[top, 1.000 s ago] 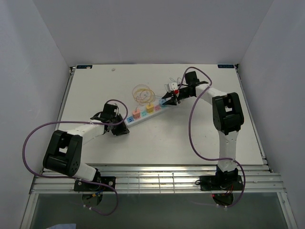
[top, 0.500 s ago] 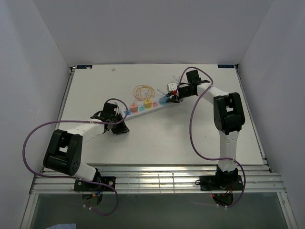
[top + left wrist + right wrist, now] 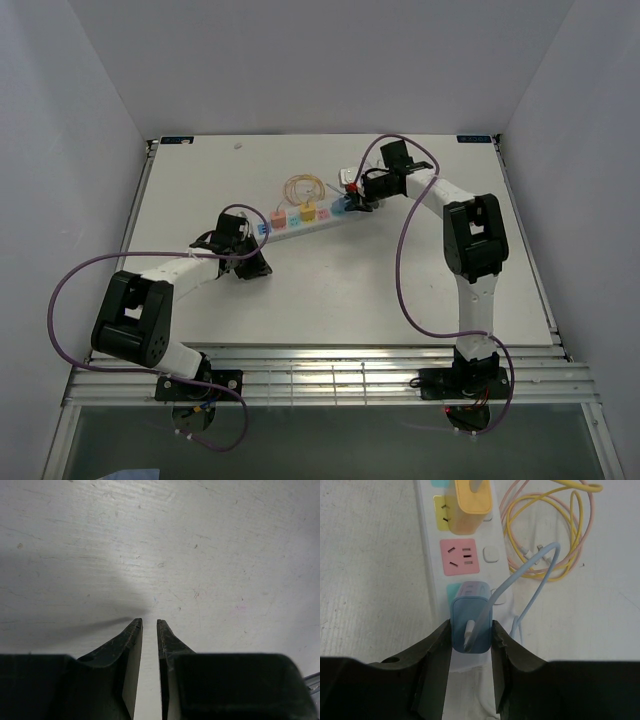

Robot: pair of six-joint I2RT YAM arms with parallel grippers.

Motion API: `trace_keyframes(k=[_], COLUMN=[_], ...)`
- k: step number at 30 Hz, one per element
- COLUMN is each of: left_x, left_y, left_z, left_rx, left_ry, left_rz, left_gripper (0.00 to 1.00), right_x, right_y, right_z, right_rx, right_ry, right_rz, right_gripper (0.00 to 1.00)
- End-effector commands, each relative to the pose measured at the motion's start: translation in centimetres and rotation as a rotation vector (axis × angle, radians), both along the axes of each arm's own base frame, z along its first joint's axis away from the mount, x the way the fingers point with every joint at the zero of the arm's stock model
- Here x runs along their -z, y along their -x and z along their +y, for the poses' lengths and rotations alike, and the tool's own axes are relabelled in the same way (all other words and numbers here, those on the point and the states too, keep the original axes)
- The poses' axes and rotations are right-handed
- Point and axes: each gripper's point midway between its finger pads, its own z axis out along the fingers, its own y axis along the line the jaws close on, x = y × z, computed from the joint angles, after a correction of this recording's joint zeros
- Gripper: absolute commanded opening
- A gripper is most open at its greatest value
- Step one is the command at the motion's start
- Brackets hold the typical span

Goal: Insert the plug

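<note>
- Against the picture from a second ago, finds the power strip (image 3: 300,219) slid toward the far edge of the table (image 3: 200,180) in the overhead view, carried along with the right gripper (image 3: 471,630), itself now slightly farther up.
- Suggests a push spent on shifting the strip rather than seating the prongs, so insertion not yet certain.
- Clamps the blue plug (image 3: 471,617) squarely between both right fingers, over the teal socket at the strip's near end in the right wrist view, just below the free pink socket (image 3: 460,556); cannot tell whether pressed fully home.
- Keeps the left gripper (image 3: 149,625) about where it sat earlier, yet with the strip's left end now a little farther from it than before — no sign of bracing.
- Shows the left fingers all but closed, a thin slit between them, nothing held, only bare table ahead.
- Probably calls for steadying the strip before pressing down again.
</note>
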Motion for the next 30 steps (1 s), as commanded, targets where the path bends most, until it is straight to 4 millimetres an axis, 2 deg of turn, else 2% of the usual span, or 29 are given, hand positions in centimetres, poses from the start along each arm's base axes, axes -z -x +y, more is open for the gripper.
trace_keyframes(k=[1, 4, 12, 18, 21, 25, 30], left_x=[-2.2, -3.0, -4.5, -5.2, -5.3, -5.0, -4.9], left_y=[-2.0, -3.0, -4.5, -4.1, -3.8, -4.2, -5.5], left_z=[-0.1, 0.1, 0.5, 1.2, 1.6, 2.5, 4.1], left_rx=[-0.002, -0.017, -0.03, -0.05, -0.066, -0.115, -0.213], left_ry=[0.008, 0.003, 0.002, 0.0, -0.008, -0.026, -0.003], left_rz=[-0.082, -0.112, -0.186, -0.211, -0.209, -0.203, -0.189], left_gripper=[0.3, 0.31, 0.32, 0.32, 0.32, 0.33, 0.33], right_x=[2.6, 1.9, 0.2, 0.9, 0.7, 0.7, 2.2], right_y=[-0.1, 0.4, 6.5, 9.7, 10.1, 8.3, 9.3], right_z=[-1.7, -1.0, 1.9, 1.1, 1.2, 1.5, 1.9], right_rx=[0.113, 0.164, 0.232, 0.274, 0.29, 0.383, 0.345], right_ry=[0.153, 0.17, 0.216, 0.267, 0.269, 0.278, 0.313], right_rz=[0.083, 0.154, 0.357, 0.422, 0.429, 0.389, 0.379], right_gripper=[0.08, 0.08, 0.08, 0.08, 0.08, 0.08, 0.08])
